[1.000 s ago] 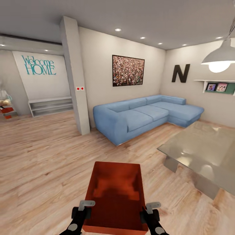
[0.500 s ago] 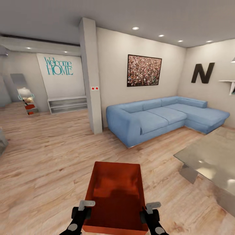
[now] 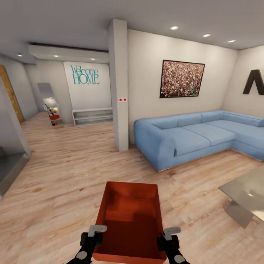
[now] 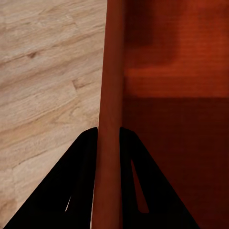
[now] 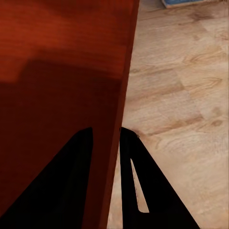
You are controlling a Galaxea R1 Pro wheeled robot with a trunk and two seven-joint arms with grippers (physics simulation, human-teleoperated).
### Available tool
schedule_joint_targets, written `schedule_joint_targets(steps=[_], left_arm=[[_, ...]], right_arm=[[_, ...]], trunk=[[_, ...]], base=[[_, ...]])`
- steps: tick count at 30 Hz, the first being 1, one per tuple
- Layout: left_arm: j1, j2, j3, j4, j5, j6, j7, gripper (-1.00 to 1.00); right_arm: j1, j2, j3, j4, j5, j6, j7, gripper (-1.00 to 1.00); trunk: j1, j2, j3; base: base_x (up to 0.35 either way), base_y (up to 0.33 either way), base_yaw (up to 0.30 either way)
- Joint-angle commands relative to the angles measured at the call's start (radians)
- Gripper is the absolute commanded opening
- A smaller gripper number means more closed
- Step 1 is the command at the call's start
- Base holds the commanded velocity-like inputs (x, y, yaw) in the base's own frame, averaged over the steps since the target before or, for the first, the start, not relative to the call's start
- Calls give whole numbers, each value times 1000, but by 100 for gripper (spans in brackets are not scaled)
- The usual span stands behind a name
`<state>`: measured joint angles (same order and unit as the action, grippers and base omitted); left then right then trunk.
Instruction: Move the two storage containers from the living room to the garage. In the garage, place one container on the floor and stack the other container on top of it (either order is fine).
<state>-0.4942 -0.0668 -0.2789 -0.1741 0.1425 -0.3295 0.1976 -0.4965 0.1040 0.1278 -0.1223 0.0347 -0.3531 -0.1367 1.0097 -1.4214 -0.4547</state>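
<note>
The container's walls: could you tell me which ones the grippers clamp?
The container's long side walls: left gripper on the left one, right gripper on the right.

Blue sofa room with plank flooring

A blue corner sofa (image 3: 198, 135) sits at two o'clock beneath a speckled framed picture (image 3: 182, 79); a grey pillar (image 3: 119, 86) rises at twelve, teal "Welcome HOME" lettering (image 3: 85, 74) at eleven, a glass table (image 3: 246, 194) at four.

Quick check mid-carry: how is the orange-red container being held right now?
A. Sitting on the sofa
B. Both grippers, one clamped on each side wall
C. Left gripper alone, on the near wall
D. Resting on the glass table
B: the storage container is carried over the wood floor, the left gripper and the right gripper each with jaws astride a side wall.
</note>
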Motion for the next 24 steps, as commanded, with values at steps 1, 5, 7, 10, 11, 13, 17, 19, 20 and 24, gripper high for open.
schedule_joint_targets(steps=[1,5,7,10,11,13,17,19,20,24], left_arm=[[-1,-4,12,-1,-6,1,5,-100],[-1,-4,13,-1,-6,1,5,-100],[-1,-4,13,-1,-6,1,5,-100],[-1,-4,14,-1,-6,1,5,-100],[-1,-4,14,-1,-6,1,5,-100],[-2,-4,14,-1,-6,1,5,-100],[-2,-4,14,-1,-6,1,5,-100],[-1,-4,14,-1,-6,1,5,-100],[-2,-4,14,-1,-6,1,5,-100],[-1,-4,14,-1,-6,1,5,-100]], right_arm=[[-1,0,-14,0,10,0,-11,-100],[-1,0,-14,0,10,0,-11,-100],[-1,0,-14,0,10,0,-11,-100],[-1,0,-14,-1,10,0,-11,-100],[-1,0,-14,-1,9,0,-11,-100],[-1,0,-14,0,8,0,-11,-100],[-1,1,-14,0,8,0,-11,-100],[-1,1,-14,0,8,0,-11,-100],[-1,1,-14,0,8,0,-11,-100],[-1,1,-14,0,8,0,-11,-100]], trunk=[[0,-1,-1],[0,-1,-1],[0,-1,-1],[0,-1,-1],[0,-1,-1],[0,-1,-1],[0,-1,1],[0,-1,3],[0,-1,5],[0,-1,10]], base=[[12,0,267],[5,0,267],[1,0,267],[0,0,236],[0,0,126],[3,0,66],[110,0,26],[278,0,47],[302,0,64],[327,0,96]])
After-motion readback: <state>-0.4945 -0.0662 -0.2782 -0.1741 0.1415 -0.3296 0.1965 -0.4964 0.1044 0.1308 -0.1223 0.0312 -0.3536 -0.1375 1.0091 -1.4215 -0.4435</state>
